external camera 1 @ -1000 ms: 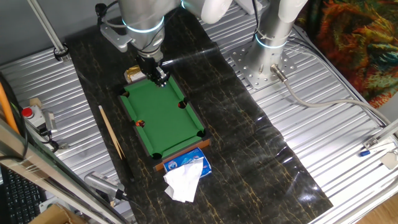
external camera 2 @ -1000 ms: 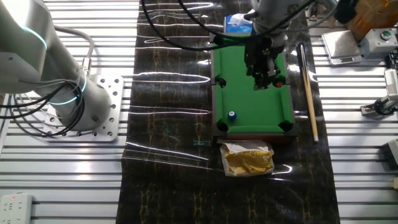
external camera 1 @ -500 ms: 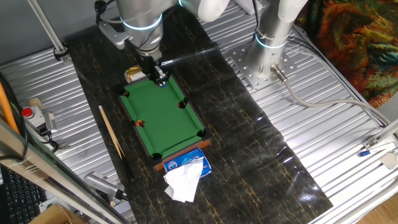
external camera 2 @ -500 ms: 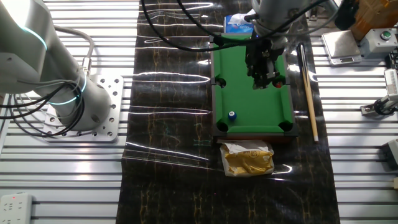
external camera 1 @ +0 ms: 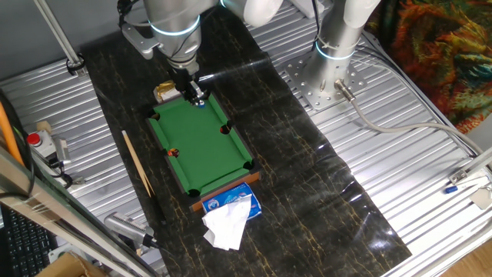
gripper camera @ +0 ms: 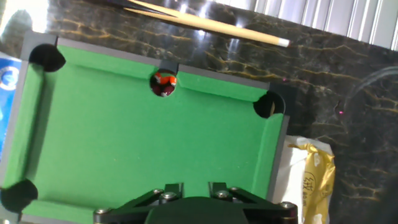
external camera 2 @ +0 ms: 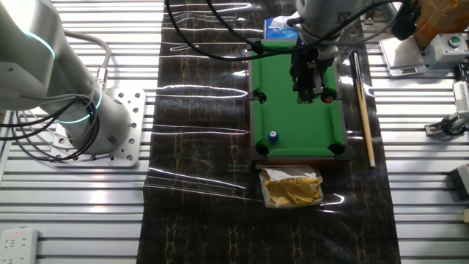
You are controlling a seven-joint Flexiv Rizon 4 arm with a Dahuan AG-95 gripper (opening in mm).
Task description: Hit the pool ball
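A small pool table with green felt (external camera 1: pixel 201 142) lies on the dark mat; it also shows in the other fixed view (external camera 2: pixel 297 121) and the hand view (gripper camera: pixel 143 143). A blue pool ball (external camera 2: pixel 272 136) rests near a corner pocket at the end by the yellow bag. An orange ball (gripper camera: pixel 164 80) sits in a side pocket, and shows in both fixed views too (external camera 2: pixel 329 97) (external camera 1: pixel 173 152). My gripper (external camera 1: pixel 197 98) hangs over the table, its fingers close together and holding nothing. Only the finger bases (gripper camera: pixel 196 186) show in the hand view, and the blue ball is not in it.
A wooden cue (external camera 1: pixel 137 161) lies on the mat beside the table (external camera 2: pixel 362 103) (gripper camera: pixel 205 22). A yellow bag (external camera 2: pixel 293 187) lies at one end of the table, a blue tissue pack (external camera 1: pixel 231 204) with a white tissue (external camera 1: pixel 227 225) at the other. A second arm's base (external camera 2: pixel 95 125) stands nearby.
My gripper has stayed in place. The balls have not moved.
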